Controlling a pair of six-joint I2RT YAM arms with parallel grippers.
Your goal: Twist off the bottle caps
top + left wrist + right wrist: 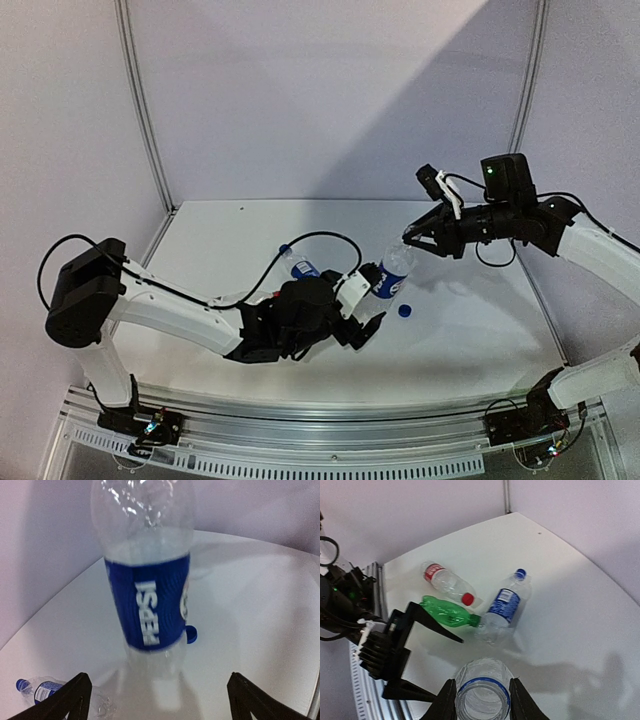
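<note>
- Pale lilac walls (330,90) close in a white counter (470,340), with both arm bases bolted along its near edge.
- The right arm (590,240) comes up from its base, bends high on the right side and reaches inward towards the middle, forearm roughly level.
- The right claw (482,700) is clamped on the neck of the Pepsi bottle (150,600), one finger on either side of the open mouth. The bottle has no lid and leans, its top towards the right arm.
- I cannot tell whether the bottle's base touches the counter.
- The left arm (170,310) folds at an elbow far out on the left and then stretches low across the counter to the centre.
- The left claw (159,690) stands wide apart. Its fingertips (75,695) flank the lower part of the Pepsi bottle without touching it.
- A loose blue cap (404,311) lies on the counter just beside the bottle's base.
- Behind the left arm three more bottles lie on their sides, close together:
  - the red-label bottle (442,580), red cap (467,598) on;
  - the green bottle (447,612), just beside it;
  - the blue-label bottle (505,605), with a second blue cap (521,573) screwed on.
</note>
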